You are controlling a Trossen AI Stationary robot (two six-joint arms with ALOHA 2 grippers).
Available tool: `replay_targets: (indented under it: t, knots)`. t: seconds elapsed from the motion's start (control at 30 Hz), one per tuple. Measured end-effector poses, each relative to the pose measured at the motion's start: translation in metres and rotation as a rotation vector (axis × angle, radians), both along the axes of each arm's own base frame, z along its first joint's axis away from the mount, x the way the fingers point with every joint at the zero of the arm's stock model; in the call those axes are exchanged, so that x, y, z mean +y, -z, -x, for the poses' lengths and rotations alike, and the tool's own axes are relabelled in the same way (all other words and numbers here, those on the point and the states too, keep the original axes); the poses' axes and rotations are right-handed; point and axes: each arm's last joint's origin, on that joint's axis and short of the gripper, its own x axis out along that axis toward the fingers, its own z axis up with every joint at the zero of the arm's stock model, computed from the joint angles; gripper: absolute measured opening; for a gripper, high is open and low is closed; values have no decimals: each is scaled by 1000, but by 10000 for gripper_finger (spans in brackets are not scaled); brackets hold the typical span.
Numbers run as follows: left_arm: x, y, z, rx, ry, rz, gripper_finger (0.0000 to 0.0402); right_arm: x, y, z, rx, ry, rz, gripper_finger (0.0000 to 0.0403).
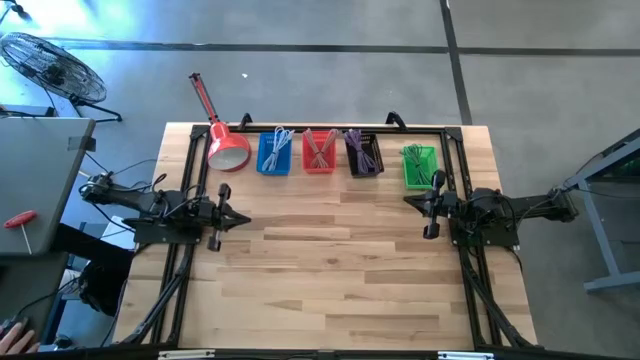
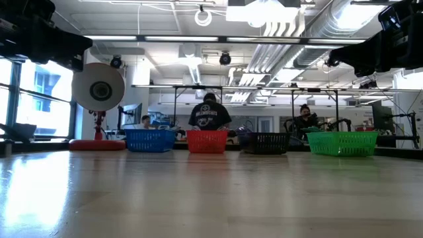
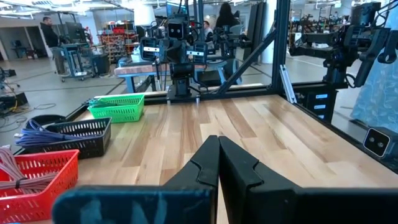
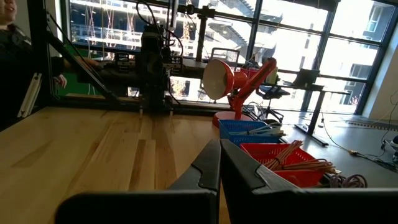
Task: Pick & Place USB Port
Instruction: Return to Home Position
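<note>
Four baskets stand in a row along the table's far edge: blue [image 1: 275, 153], red [image 1: 319, 152], black [image 1: 364, 155] and green [image 1: 420, 167]. Each holds a bundle of cables. I cannot make out a separate USB port among them. My left gripper [image 1: 243, 219] hovers level over the table's left side, shut and empty, its shut fingers [image 3: 218, 163] pointing across the table. My right gripper [image 1: 410, 200] hovers level at the right side, near the green basket, also shut [image 4: 220, 165] with nothing in it.
A red desk lamp [image 1: 225, 140] stands at the far left corner beside the blue basket, its shade [image 2: 99, 89] tipped toward the table. Black frame rails [image 1: 190, 180] run along both sides and the far edge. Bare wood [image 1: 330, 270] stretches between the arms. People sit beyond the table [image 2: 209, 112].
</note>
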Motion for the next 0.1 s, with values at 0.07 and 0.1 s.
replay_targets:
  t: [0.07,0.1]
  knots:
    - [0,0,0,0,0,0,0,0,0,0,0,0,0,0]
    - [0,0,0,0,0,0,0,0,0,0,0,0,0,1]
